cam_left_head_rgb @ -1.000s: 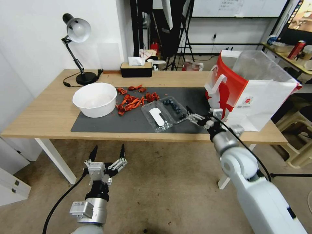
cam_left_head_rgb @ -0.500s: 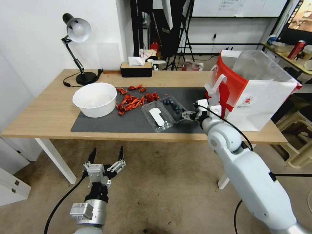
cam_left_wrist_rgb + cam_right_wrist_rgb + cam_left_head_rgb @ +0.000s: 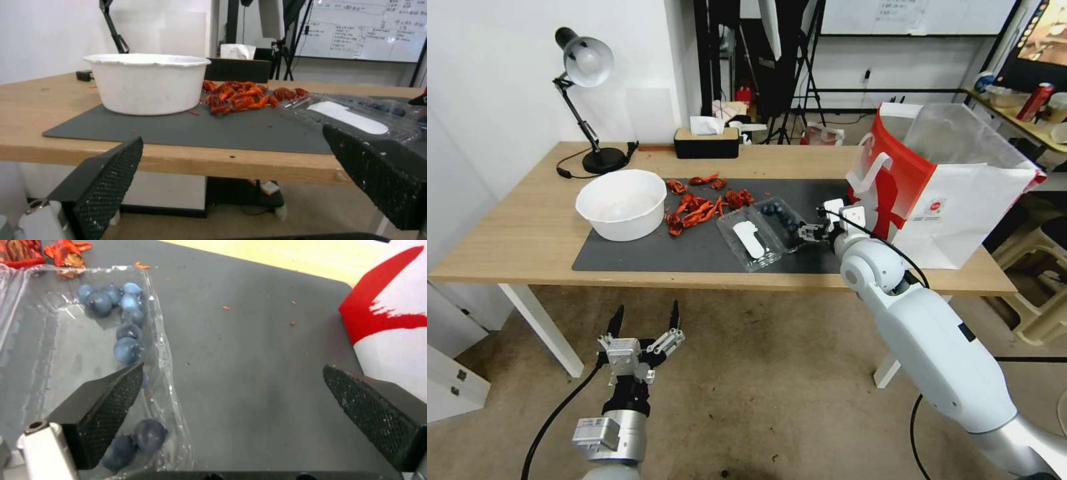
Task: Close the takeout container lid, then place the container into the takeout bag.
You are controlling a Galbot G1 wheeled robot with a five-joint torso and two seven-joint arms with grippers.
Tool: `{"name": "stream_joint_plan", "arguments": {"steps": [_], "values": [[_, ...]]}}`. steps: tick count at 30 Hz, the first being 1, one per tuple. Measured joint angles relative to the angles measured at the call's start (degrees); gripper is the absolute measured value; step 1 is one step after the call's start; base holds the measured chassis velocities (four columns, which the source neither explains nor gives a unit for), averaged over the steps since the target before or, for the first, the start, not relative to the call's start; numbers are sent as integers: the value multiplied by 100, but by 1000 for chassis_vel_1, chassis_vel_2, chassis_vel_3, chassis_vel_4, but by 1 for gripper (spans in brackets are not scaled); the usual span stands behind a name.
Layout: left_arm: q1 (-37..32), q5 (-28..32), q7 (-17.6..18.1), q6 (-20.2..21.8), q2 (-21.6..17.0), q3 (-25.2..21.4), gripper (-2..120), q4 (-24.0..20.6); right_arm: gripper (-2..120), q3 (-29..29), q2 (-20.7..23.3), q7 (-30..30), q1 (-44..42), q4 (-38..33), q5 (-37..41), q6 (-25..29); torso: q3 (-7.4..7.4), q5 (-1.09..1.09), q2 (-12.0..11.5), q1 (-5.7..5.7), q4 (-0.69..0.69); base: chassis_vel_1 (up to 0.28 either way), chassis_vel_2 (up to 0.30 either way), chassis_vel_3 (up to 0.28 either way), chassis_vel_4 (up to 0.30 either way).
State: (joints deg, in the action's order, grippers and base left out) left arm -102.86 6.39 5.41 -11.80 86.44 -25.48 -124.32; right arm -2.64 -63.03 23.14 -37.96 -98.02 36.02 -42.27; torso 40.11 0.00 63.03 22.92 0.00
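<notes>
The takeout container [image 3: 764, 231] lies open on the grey mat [image 3: 694, 250], lid [image 3: 748, 241] flat beside the berry tray. The right gripper [image 3: 810, 232] sits at the tray's 3 o'clock edge, jaws wide apart, holding nothing. The takeout bag [image 3: 940, 193] stands further toward 3 o'clock. The left gripper [image 3: 644, 320] hangs in front of the table, spread, empty.

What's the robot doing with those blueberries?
The robot's right gripper has its jaws open at the edge of the small clear plastic clamshell container that lies flat open on the dark grey mat. The clear lid half with a white label is not closed yet. The large white and red paper bag stands beside it, waiting. The left gripper hangs open in front of the wooden table.
</notes>
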Motion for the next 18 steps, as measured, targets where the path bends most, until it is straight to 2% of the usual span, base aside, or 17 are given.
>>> {"name": "stream_joint_plan", "arguments": {"steps": [12,18], "values": [[9,-8,24,-74,0,-14,100,47,100,107,-25,-39,31,119,153,12,-1,0,0,0,0,0,0,0,0],[12,-9,50,-143,-1,-16,100,84,100,140,-82,170,60,163,332,14,0,0,0,0,0,0,0,0,0]]}}
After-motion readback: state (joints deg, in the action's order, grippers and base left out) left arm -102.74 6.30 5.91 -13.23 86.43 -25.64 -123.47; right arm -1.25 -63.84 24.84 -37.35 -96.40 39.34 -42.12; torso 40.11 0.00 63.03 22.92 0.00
